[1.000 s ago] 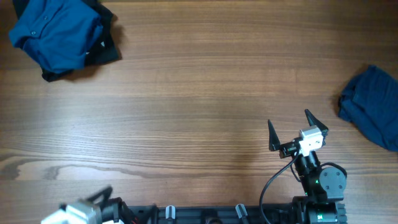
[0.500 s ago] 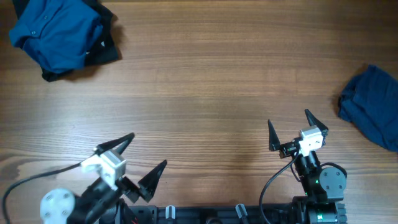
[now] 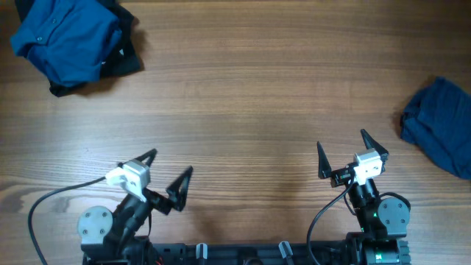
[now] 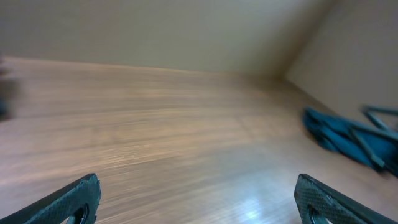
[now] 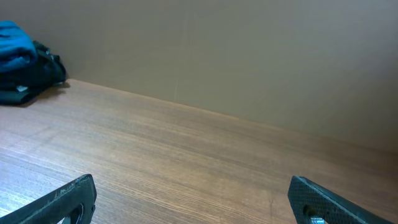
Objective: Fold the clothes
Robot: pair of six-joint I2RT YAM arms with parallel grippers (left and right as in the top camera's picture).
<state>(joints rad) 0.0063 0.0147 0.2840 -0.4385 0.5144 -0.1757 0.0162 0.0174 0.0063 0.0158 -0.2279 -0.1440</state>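
Hands: your left hand (image 3: pixel 171 163) and right hand (image 3: pixel 341 140) both gape wide, empty.
Reach: take the blue shirt (image 3: pixel 66 40), upper left, by one edge.

My two arms are silver-grey and black. The left gripper (image 3: pixel 171 162) and right gripper (image 3: pixel 341 139) have pointed black fingers (image 3: pixel 321 160), each with a white block behind it. Black cables trail from both; a green light (image 3: pixel 376 216) glows behind the right one.

Wooden table (image 3: pixel 243 96), grain running side to side; it meets a plain beige wall (image 5: pixel 249 56) at its far edge.
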